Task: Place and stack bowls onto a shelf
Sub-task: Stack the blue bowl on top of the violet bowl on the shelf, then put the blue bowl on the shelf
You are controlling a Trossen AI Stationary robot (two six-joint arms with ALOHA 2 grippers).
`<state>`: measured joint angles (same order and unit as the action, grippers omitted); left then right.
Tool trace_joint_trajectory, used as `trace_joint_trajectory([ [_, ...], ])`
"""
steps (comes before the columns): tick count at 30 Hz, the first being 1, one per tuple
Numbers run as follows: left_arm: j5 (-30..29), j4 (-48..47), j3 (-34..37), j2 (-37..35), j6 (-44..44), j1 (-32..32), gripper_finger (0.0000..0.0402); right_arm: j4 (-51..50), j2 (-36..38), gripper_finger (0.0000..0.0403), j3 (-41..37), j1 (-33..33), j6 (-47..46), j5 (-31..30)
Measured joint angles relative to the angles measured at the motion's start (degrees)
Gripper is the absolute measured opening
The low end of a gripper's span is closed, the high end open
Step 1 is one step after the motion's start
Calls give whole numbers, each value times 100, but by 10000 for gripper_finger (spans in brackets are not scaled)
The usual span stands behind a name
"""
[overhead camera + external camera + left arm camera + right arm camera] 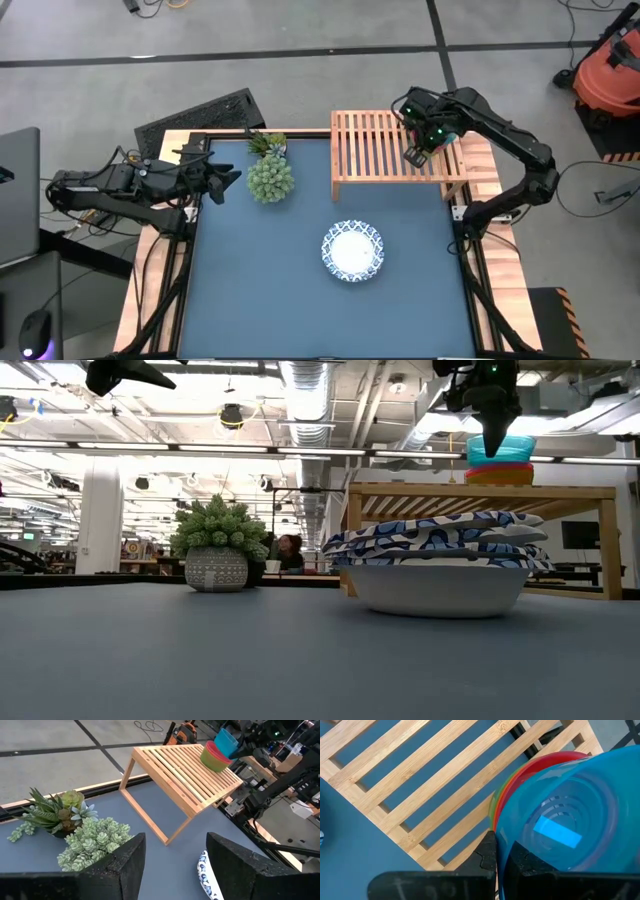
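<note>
The light-wood slatted shelf point(385, 155) stands at the table's far right. On its right part a lime green bowl point(214, 761) holds a red bowl point(216, 751). A teal blue bowl point(560, 820) sits tilted above them, its lower part inside the red bowl. My right gripper point(414, 155) is shut on the teal bowl. A stack of white bowls with blue patterned rims point(352, 250) rests on the blue tabletop near the shelf's front. My left gripper point(228, 180) hovers open over the table's left edge, beside the plant. My right gripper pinches the teal blue bowl's rim point(502, 832), one finger point(487, 855) outside the wall and the other point(522, 862) inside. The fingers come from above, pointing steeply down. The bowl hangs tilted, its opening toward the wrist camera and its base toward the red bowl point(500, 468).
A spiky green plant in a patterned pot point(270, 178) stands at the table's far left, with a smaller succulent point(267, 143) behind it. The blue tabletop point(260, 290) lies bare at the near side. The left half of the shelf's slats point(170, 767) carries nothing.
</note>
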<state>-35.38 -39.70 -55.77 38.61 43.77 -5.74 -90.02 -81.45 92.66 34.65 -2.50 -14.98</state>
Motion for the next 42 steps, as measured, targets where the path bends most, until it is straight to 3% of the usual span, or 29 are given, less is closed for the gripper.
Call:
trace_joint_trajectory([
  [7,2,2,0,0,0,0,197,0,0,45,0,0,37,6],
  [23,2,8,0,0,-2,0,197,0,2,172,0,76,147,-2],
  [26,2,9,0,2,-2,0,197,2,58,188,0,128,62,-294],
  [42,0,11,0,2,-2,0,197,145,424,180,0,179,-65,-441],
])
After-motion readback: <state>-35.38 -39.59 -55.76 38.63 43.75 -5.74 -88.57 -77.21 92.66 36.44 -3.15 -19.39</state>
